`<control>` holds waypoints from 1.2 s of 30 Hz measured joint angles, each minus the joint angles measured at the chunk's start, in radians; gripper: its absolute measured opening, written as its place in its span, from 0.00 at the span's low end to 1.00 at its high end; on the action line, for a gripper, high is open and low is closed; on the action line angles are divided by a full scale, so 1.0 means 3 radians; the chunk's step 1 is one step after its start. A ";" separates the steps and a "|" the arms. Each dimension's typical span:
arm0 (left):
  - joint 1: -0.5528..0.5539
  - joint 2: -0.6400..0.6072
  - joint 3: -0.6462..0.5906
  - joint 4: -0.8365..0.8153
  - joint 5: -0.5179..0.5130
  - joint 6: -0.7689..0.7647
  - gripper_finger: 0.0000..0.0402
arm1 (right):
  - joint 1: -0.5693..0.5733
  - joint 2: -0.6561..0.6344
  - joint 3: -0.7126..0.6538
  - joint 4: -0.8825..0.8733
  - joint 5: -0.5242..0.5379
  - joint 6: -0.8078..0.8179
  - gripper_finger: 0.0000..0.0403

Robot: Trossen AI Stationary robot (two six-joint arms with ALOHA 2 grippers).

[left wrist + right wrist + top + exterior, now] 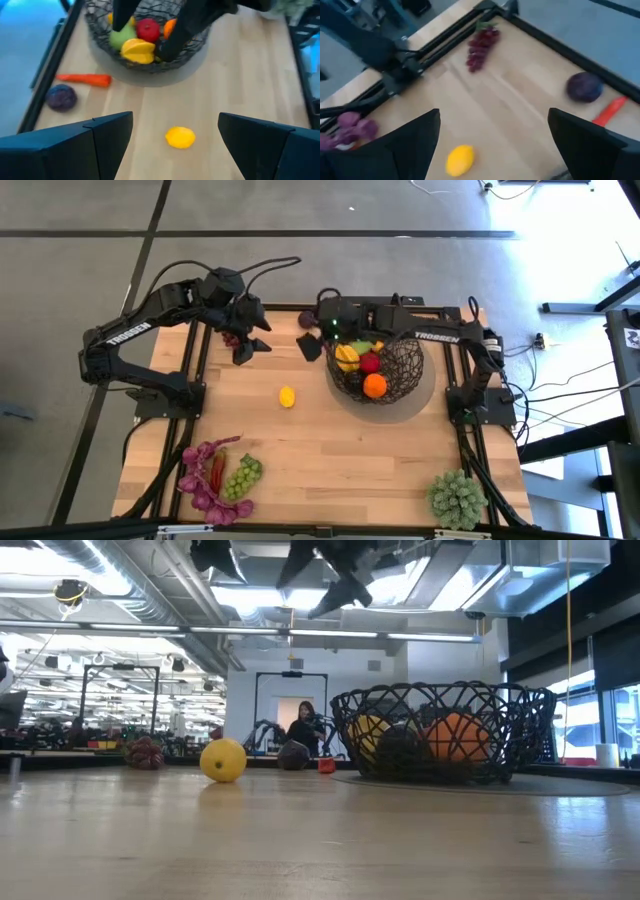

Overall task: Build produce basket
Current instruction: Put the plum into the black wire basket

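Both arms reach toward the far middle of the desk, raised above it. The left hand hangs empty with fingers spread; the right hand, just beside it, likewise gapes empty.

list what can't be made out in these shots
- High view: the right arm crosses the basket, hiding part of the fruit inside.
- Low view: the weave screens a dark fruit beside the orange; its kind is unclear.
- Low view: both arms are cut off by the top edge.
- High view: the small dark item at the far edge is too small to name.
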State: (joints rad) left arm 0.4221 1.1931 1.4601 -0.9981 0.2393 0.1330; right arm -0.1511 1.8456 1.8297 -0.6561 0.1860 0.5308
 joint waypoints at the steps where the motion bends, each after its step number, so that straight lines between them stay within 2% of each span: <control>1: 0.0000 0.0000 0.0000 0.0003 -0.0074 -0.0025 0.70 | -0.0065 0.0021 0.0000 0.0025 -0.0015 -0.0071 0.89; 5: 0.0004 0.0000 0.0000 0.0006 -0.0493 -0.0082 0.70 | -0.0323 0.0080 0.0000 0.0066 -0.0111 -0.0355 0.89; 9: 0.0024 0.0000 0.0000 0.0009 -0.1155 -0.0085 0.70 | -0.0515 0.0149 0.0000 0.0119 -0.0119 -0.0685 0.89; 12: 0.0074 0.0034 0.0004 0.0011 -0.1496 -0.0136 0.70 | -0.0611 0.0216 0.0000 0.0151 -0.0138 -0.1131 0.89; 16: 0.0159 0.0134 0.0001 0.0009 -0.1489 -0.0337 0.70 | -0.0675 0.0387 0.0000 0.0314 -0.0128 -0.1672 0.88; 25: 0.0224 0.0192 0.0001 0.0010 -0.1477 -0.0423 0.70 | -0.0778 0.0977 0.0000 0.0686 -0.0134 -0.2220 0.85; 30: 0.0229 0.0191 0.0001 0.0004 -0.1480 -0.0436 0.70 | -0.0798 0.1234 0.0000 0.0771 -0.0134 -0.2488 0.85; 36: 0.0229 0.0195 0.0001 0.0004 -0.1480 -0.0442 0.70 | -0.0803 0.1368 0.0000 0.0806 0.0005 -0.2530 0.85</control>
State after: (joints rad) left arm 0.4908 1.2514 1.4605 -0.9970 -0.2047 0.0005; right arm -0.3921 2.2560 1.8297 -0.4143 0.1875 -0.2283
